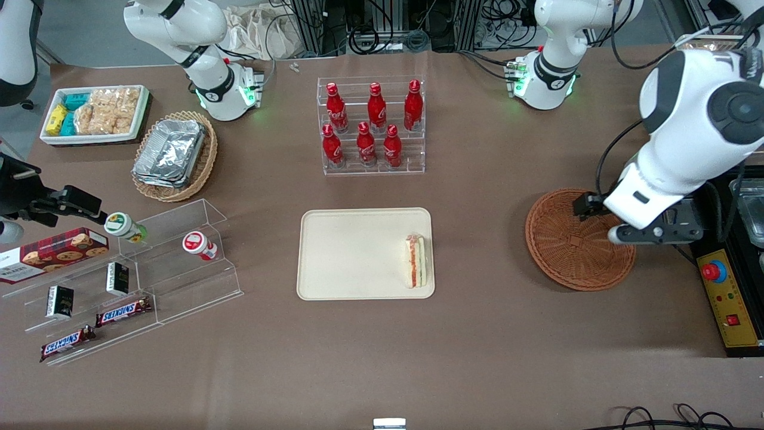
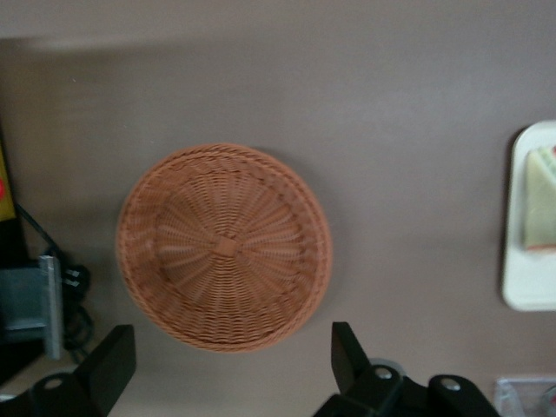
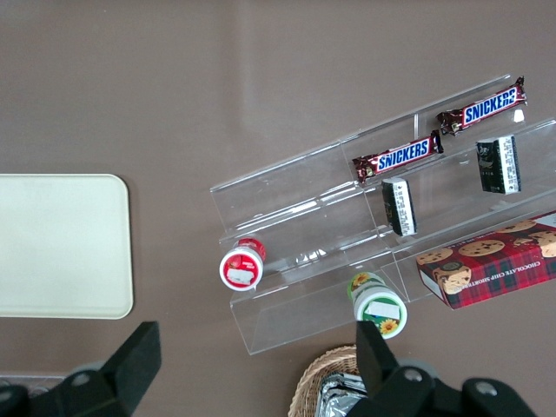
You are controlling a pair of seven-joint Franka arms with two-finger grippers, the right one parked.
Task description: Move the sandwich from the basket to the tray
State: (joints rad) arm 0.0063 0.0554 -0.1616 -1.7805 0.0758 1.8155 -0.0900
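- Where the flat cream-beige rectangular tray [image 1: 358, 254] meets its rim toward the working arm's end, the wrapped triangular sandwich [image 1: 415, 260] lies inside it.
- Bare brown counter [image 1: 477, 239] separates tray from the round reddish-brown wicker basket [image 1: 573, 245], which holds nothing.
- The gripper [image 2: 233, 365] hangs above the basket, fingers spread wide, holding nothing.

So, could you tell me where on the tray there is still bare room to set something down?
Most of the tray is bare; only its edge nearest the basket is taken by the sandwich. The basket itself holds nothing, but the open gripper hovers above it.
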